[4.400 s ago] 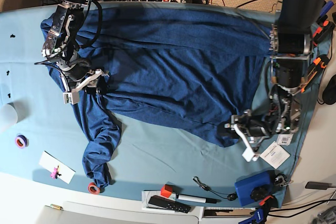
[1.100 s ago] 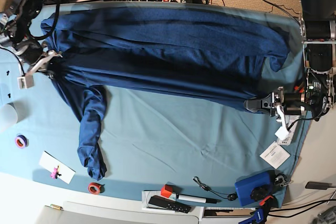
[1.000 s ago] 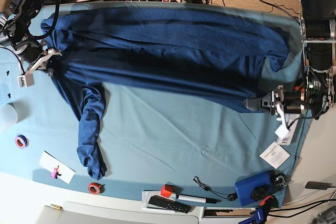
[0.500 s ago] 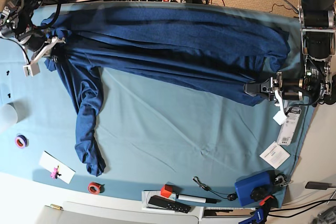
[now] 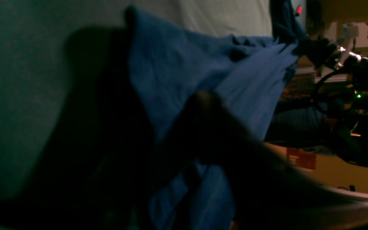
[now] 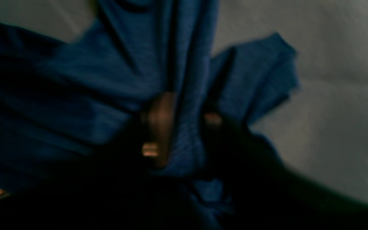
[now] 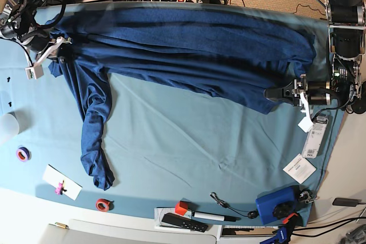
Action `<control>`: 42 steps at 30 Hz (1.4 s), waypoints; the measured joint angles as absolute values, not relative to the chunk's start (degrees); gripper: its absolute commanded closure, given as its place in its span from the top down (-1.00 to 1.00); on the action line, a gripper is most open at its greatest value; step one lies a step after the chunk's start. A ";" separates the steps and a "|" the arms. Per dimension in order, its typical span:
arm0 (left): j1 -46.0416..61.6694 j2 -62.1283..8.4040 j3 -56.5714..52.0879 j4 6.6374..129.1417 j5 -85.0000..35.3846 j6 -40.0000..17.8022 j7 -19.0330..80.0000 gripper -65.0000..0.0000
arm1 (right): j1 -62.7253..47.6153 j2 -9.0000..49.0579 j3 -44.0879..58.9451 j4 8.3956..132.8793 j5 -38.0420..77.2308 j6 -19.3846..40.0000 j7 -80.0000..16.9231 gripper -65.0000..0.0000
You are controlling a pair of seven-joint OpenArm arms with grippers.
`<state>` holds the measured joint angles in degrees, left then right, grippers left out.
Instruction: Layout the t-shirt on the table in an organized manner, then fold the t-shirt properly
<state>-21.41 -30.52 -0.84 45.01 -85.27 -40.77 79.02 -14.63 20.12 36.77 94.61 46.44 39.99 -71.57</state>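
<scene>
The dark blue t-shirt [image 7: 189,50] lies stretched in a long band across the far half of the table [image 7: 189,152], with one sleeve trailing toward the near edge at the left. My right gripper [image 7: 50,54] is at the shirt's left end. In the right wrist view its fingers [image 6: 158,124] stand apart with a fold of the t-shirt [image 6: 187,80] running between them. My left gripper [image 7: 283,96] is at the shirt's lower right corner. The left wrist view is dark and blurred, showing one finger [image 5: 209,108] over the t-shirt [image 5: 177,67], so its jaws cannot be read.
Near the left edge are a purple tape roll [image 7: 23,154], a white card [image 7: 62,182] and a red tape roll [image 7: 102,204]. A remote [image 7: 183,222], a blue box [image 7: 276,204] and paper tags [image 7: 299,168] lie along the near and right edges.
Both grippers have moved toward the far edge, taking the shirt's lower edge with them. The shirt now lies in a narrower, tauter band and the sleeve hangs straighter.
</scene>
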 measured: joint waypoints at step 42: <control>-36.97 -40.75 -0.54 45.36 -83.61 -39.94 80.58 -0.07 | 12.38 20.21 34.02 60.42 39.46 39.44 -56.55 -0.21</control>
<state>-36.97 -40.75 -0.54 45.36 -83.61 -39.94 80.58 12.38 20.21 34.02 60.42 39.46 39.44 -56.55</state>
